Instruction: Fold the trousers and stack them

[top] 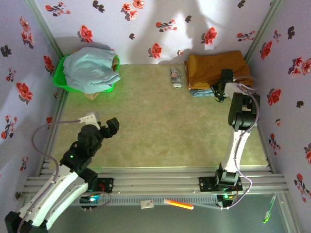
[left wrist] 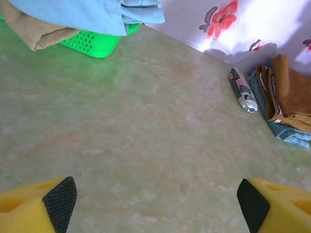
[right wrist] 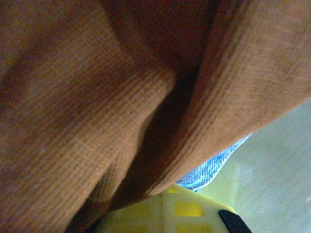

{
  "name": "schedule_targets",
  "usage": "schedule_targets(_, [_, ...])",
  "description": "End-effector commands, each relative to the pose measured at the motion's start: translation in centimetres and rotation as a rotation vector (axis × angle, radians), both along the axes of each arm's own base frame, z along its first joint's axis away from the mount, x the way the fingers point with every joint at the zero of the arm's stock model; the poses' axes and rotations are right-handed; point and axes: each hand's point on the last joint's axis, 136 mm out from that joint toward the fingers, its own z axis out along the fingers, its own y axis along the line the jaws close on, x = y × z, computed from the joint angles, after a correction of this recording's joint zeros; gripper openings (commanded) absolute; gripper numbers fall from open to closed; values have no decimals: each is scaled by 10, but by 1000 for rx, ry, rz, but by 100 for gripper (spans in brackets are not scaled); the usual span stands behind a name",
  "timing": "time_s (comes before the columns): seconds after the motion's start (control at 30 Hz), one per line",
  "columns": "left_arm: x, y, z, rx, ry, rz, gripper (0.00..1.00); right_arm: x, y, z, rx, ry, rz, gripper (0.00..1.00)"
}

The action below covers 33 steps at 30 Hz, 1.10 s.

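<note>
Floral-papered walls are enclosing a pale greenish table (top: 160, 121); the trousers (top: 216, 67) are lying folded in its far right corner, just beyond the right claw (top: 219, 92), which is reaching onto their near edge. Seen from the right wrist, ochre ribbed cloth (right wrist: 97, 107) is crowding the lens, creasing into a dark fold and draping over the claw's yellow finger (right wrist: 170, 213); the jaws are standing closed, but the cloth is hiding whether any of it is pinched between them. A strip of blue denim (right wrist: 214, 167) is peeking out beneath the trousers, most of it covered. The left claw (left wrist: 155, 196) is hanging wide open over bare table, gripping nothing; far ahead of it to the right the trousers (left wrist: 291, 92) are showing layered brown edges, cut off by the frame, with a small flag-patterned can (left wrist: 243, 90) lying just beside them; ahead to its left a green basket (left wrist: 95, 43) is holding pale blue cloth (left wrist: 87, 14).
</note>
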Motion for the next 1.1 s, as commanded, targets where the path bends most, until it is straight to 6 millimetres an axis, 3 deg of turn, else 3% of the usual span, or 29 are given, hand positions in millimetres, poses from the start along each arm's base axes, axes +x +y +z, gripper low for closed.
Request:
schedule_targets(0.0, [2, 6, 19, 2, -22, 27, 89, 15, 3, 9, -6, -59, 8, 1])
schedule_targets(0.07, [0, 3, 33, -16, -36, 10, 90, 9, 5, 19, 20, -72, 28, 10])
schedule_targets(0.13, [-4, 3, 48, -23, -58, -5, 91, -2, 9, 33, 33, -88, 54, 13])
schedule_targets(0.23, [-9, 6, 63, -12, -73, -10, 93, -20, 22, 64, 64, -147, 109, 21])
schedule_targets(0.3, [-12, 7, 75, -9, -87, -18, 98, -41, 30, 92, 67, -194, 138, 32])
schedule_targets(0.33, [-14, 8, 83, -9, -96, -20, 99, -50, 33, 103, 71, -217, 147, 41])
schedule_targets(0.37, [-16, 9, 91, -7, -105, -23, 99, -60, 38, 116, 75, -252, 160, 61])
schedule_targets(0.4, [-17, 10, 99, 6, -116, -28, 99, -74, 42, 126, 64, -271, 163, 89])
schedule_targets(0.43, [-18, 11, 104, 22, -121, -31, 99, -86, 45, 135, 51, -294, 165, 99])
schedule_targets(0.6, [-11, 36, 125, 196, -58, 84, 99, -142, 66, 187, -32, -472, 276, 99])
schedule_targets(0.7, [-1, 57, 131, 268, -78, 222, 99, -173, 59, 211, -169, -506, 235, 99])
schedule_targets(0.73, [3, 59, 134, 277, -102, 243, 99, -179, 57, 214, -234, -533, 231, 99])
schedule_targets(0.83, [31, 38, 132, 414, -274, 171, 99, -192, 69, 215, -426, -595, 344, 99])
schedule_targets(0.93, [54, 41, 109, 573, -355, 220, 100, -195, 66, 216, -615, -648, 436, 99])
schedule_targets(1.0, [64, 61, 82, 586, -291, 287, 99, -200, 74, 219, -781, -738, 567, 99])
schedule_targets(1.07, [71, 81, 51, 572, -217, 326, 99, -203, 75, 219, -852, -817, 573, 99])
